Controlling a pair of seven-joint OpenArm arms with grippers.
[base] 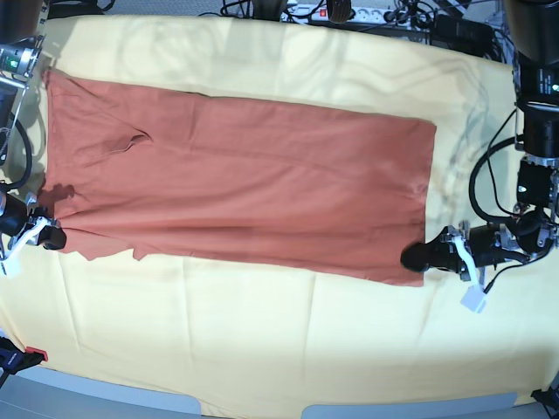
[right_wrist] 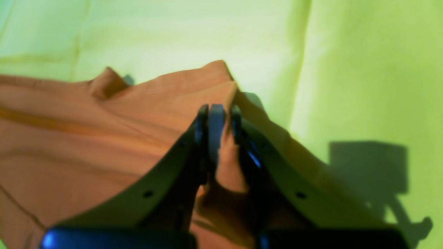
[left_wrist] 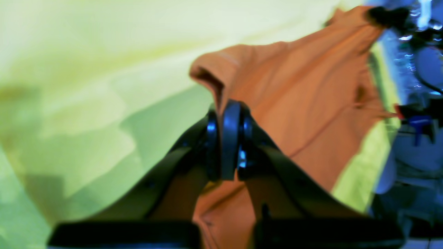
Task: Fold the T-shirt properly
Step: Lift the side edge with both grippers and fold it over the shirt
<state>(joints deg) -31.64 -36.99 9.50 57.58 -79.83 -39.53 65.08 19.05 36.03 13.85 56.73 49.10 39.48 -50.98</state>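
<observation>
- Shirt: rust-orange soft fabric, spread as a long, roughly rectangular band across the middle of the bench in the base view. Surface mostly flat, with shallow creases and one small pucker near its left end.
- Cloth: pale yellow sheet covering the bench under the shirt, with faint fold lines and long soft wrinkles.
- Left fingers: dark, curved, with rounded black pads; clenched on a lifted corner of the shirt. In the left wrist view the fabric rises to a rolled peak at the pads and falls away in taut diagonal folds. In the base view this gripper sits at the shirt's lower right corner.
- Right fingers: same dark curved form; clenched on a bunched fold of the shirt, which shows pinched between the pads in the right wrist view. The fabric peaks at the tips and slopes down on both sides. In the base view this gripper sits at the shirt's lower left edge.
- Cables: dark, tangled, lying along the far edge of the bench beyond the cloth.
- Both wrist views are blurred; weave detail cannot be told.
</observation>
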